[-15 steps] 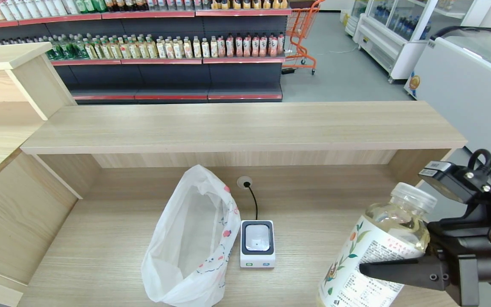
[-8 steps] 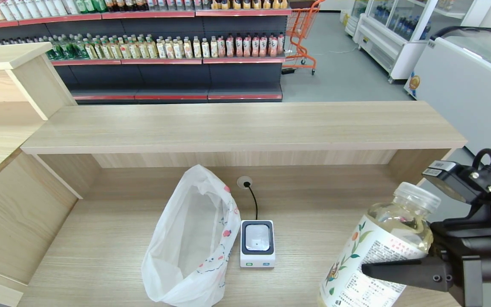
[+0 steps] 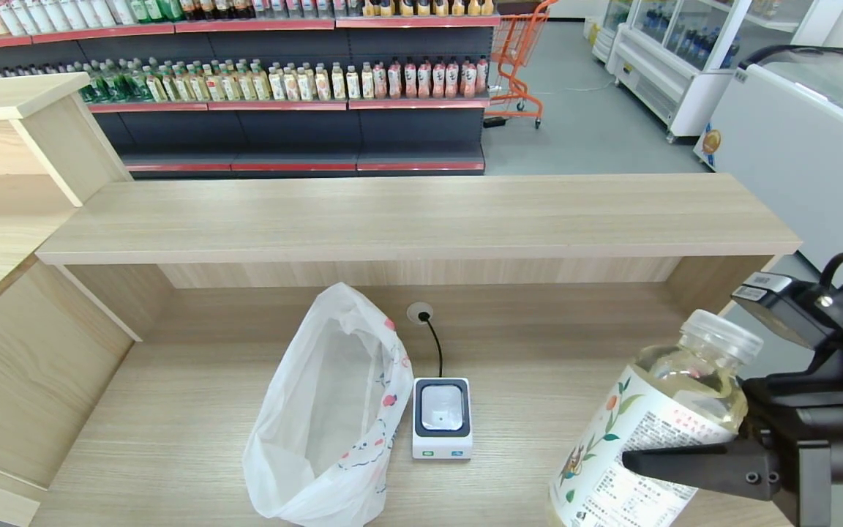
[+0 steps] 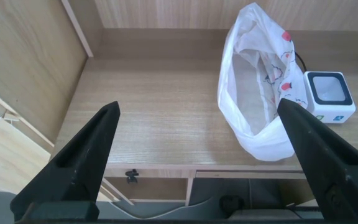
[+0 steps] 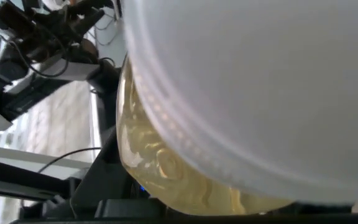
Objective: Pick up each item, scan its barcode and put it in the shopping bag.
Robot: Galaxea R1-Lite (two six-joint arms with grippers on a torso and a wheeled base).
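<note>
Scanning was the step in hand, we judged: our right gripper (image 3: 685,457) pinched the clear plastic bottle of pale yellow drink (image 3: 656,417) at near right, well apart from the white box scanner (image 3: 442,417) beside the white plastic shopping bag (image 3: 334,410). Next, its barcode would have to face that scanner. Meanwhile our left gripper (image 4: 199,109) hung spread.

1. You cannot see the base of the bottle (image 3: 674,399): below the right gripper (image 3: 637,448) it runs off the picture's lower edge.
2. That gripper's far finger is hidden behind the bottle.
3. At the right wrist, the bottle's cap (image 5: 260,74) is a white blur.
4. Ahead of the left gripper (image 4: 197,109), the shopping bag (image 4: 257,93) hides its own bottom in folds.
5. Beside it, the print on the scanner (image 4: 329,93) is too small for you to read.
</note>
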